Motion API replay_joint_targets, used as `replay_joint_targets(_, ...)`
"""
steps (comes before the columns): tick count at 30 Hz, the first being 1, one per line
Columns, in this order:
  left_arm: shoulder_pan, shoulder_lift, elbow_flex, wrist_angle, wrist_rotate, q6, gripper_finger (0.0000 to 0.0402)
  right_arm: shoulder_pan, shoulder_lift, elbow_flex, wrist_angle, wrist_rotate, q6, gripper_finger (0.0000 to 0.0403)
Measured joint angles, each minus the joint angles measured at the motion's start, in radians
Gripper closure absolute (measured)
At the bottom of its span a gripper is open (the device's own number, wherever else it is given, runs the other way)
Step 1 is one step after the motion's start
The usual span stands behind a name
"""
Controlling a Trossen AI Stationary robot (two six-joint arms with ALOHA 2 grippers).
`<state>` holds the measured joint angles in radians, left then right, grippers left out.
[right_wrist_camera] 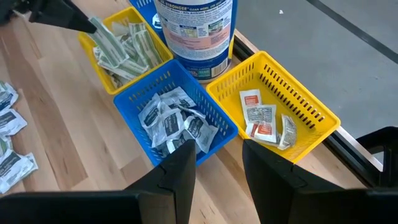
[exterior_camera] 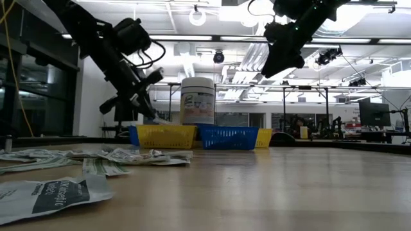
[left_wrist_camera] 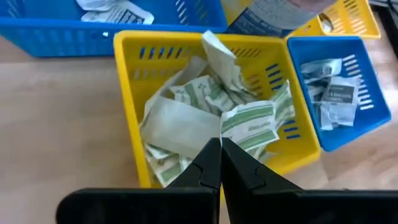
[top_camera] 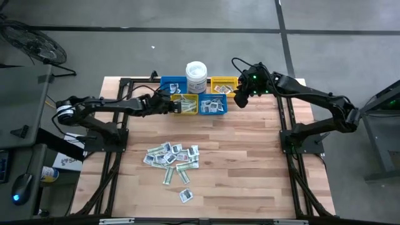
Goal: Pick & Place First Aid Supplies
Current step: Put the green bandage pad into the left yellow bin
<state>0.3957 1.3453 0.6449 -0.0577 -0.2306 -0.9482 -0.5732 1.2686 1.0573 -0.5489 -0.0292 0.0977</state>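
Note:
The first aid supplies lie as a loose pile of flat packets (top_camera: 172, 156) on the wooden table's near middle, one packet (top_camera: 185, 195) apart from it. More fill the bins at the far edge. My left gripper (left_wrist_camera: 219, 146) is over the near yellow bin (left_wrist_camera: 127, 93) of green-and-white strips, shut on one strip packet (left_wrist_camera: 252, 121). My right gripper (right_wrist_camera: 217, 155) hangs open and empty above the near blue bin (right_wrist_camera: 134, 93) of white packets and the far yellow bin (right_wrist_camera: 311, 118). My left gripper pinches the green-and-white strip packet by one end (left_wrist_camera: 229, 138) between its two shut fingertips. The fingers slant down from the table's left side. The packet reaches out past the fingertips over the strips heaped in the yellow bin; whether it rests on them I cannot tell.
A white lidded tub (top_camera: 196, 75) stands among the bins, with another blue bin (top_camera: 173, 84) to its left. Dark frame rails (top_camera: 287, 125) run along both table sides. The bare wood right of the pile (top_camera: 250, 162) holds nothing.

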Motion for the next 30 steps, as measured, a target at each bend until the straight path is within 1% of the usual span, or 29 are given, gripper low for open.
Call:
replay_joint_targets(6,0.013,0.015,0.000,0.007,-0.002,0.004,0.0398,0.000,0.000,0.000,0.000,0.001,0.011,0.0277)
replay_joint_targets(10,0.012,0.015,0.000,0.008,-0.013,0.012,0.0385,0.000,0.000,0.000,0.000,0.000,0.011,0.0277)
replay_joint_targets(13,0.012,0.015,0.000,0.018,-0.013,0.050,0.0364,0.000,0.000,0.000,0.000,0.000,0.011,0.0277)
replay_joint_targets(17,0.012,0.015,0.000,0.064,0.013,0.081,0.0324,0.000,0.000,0.000,0.000,0.000,0.011,0.0277)
replay_joint_targets(22,0.012,0.015,0.016,0.045,0.015,0.103,0.0279,0.000,0.000,0.000,0.000,0.000,0.011,0.0277)
replay_joint_targets(25,0.012,0.014,0.026,0.027,0.011,0.136,0.0263,0.000,0.000,0.000,0.000,0.000,0.011,0.0277)
replay_joint_targets(30,0.033,0.014,0.064,-0.035,0.005,0.196,0.0252,0.000,0.000,0.000,0.000,-0.001,0.011,0.0277)
